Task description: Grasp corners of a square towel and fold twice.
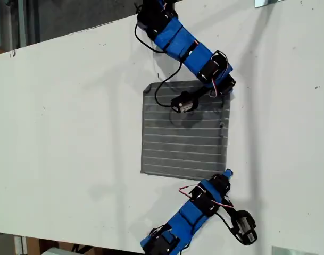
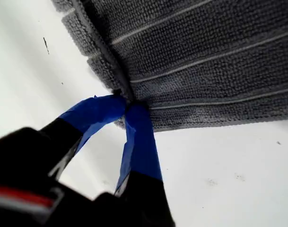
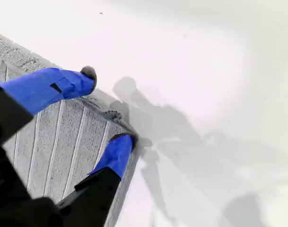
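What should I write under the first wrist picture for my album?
My first gripper pinches a corner of the grey striped towel.

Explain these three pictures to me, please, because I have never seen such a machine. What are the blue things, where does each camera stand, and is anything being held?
I am a pair of small blue robot arms working on a white table. The exterior view looks down from above. Each of the other two pictures comes from a camera riding on one arm. On the table lies a grey towel with thin white stripes, spread flat. My first end effector, on the arm at the top of the exterior view, is shut on a towel corner. My second end effector, on the arm at the bottom of that view, is open. Its two fingers straddle the neighbouring corner, which is not yet pinched.
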